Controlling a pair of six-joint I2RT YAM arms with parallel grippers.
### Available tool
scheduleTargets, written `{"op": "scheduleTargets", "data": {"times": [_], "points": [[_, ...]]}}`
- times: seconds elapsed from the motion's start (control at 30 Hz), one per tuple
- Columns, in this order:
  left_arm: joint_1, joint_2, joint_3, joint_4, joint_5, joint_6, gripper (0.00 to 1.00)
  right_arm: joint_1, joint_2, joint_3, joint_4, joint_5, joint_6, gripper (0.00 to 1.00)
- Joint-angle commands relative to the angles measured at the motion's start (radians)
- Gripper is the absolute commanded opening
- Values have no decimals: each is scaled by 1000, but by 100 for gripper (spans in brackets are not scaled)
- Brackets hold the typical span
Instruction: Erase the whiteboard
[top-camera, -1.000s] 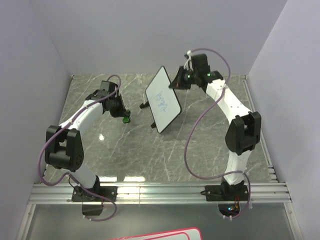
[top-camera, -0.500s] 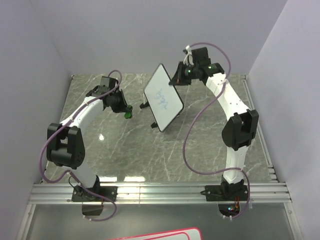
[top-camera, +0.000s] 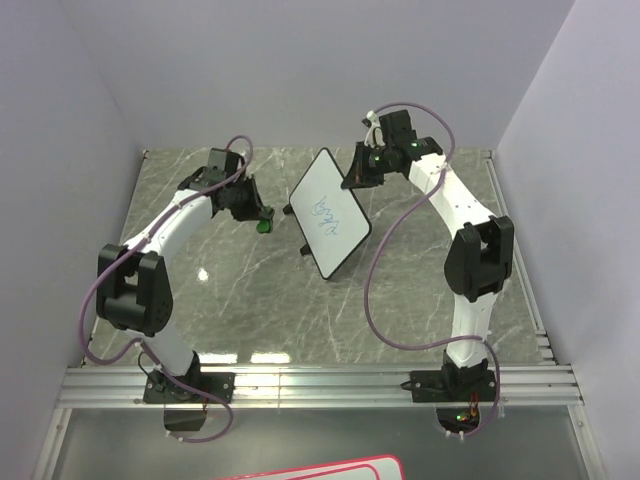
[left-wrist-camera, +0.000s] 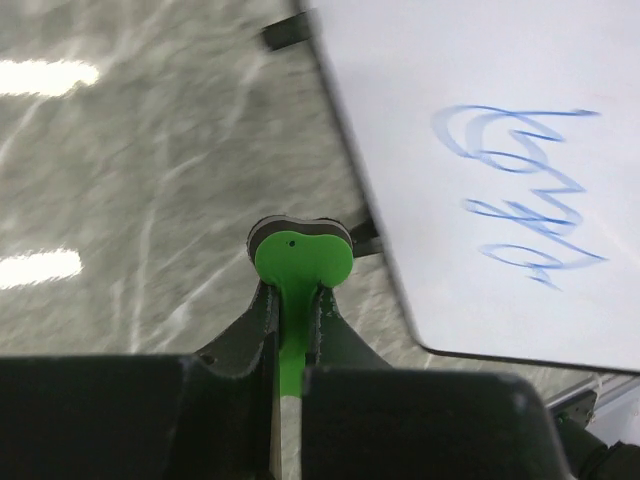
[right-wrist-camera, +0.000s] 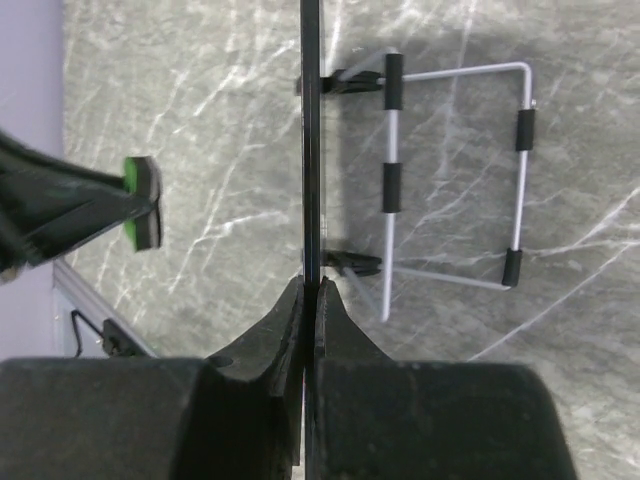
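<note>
The whiteboard (top-camera: 330, 212), still scribbled blue, sits pinched edge-on between the closed fingers of the right gripper (top-camera: 357, 172). The left gripper (top-camera: 258, 218), clamped on a green eraser (left-wrist-camera: 300, 262), has swung nearer. The board lies just beyond its fingertips, so wiping comes next.

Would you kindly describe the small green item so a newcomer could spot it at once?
Over the grey marble table, find the left gripper, just left of the tilted whiteboard. Its jaws pinch a small block, the only bright green thing here, backed by a dark pad.
</note>
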Motion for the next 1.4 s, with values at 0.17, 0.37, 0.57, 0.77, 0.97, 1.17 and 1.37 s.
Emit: {"op": "scheduleTargets", "data": {"times": [0.17, 0.37, 0.57, 0.77, 0.97, 1.17, 1.37], "points": [[-139, 146, 208, 158, 154, -2, 0, 6, -65, -132, 166, 21, 86, 0], [-200, 316, 319, 214, 186, -25, 0, 16, -48, -109, 133, 24, 78, 0], [-258, 342, 321, 212, 223, -17, 0, 17, -49, -97, 97, 33, 58, 0], [-324, 283, 192, 260, 229, -4, 0, 17, -38, -103, 96, 16, 58, 0], [-320, 308, 248, 239, 180, -11, 0, 19, -54, -146, 128, 1, 77, 0], [-243, 406, 368, 197, 166, -5, 0, 19, -68, -170, 136, -4, 77, 0], [-143, 525, 492, 169, 189, -14, 0, 19, -84, -183, 136, 1, 77, 0]]}}
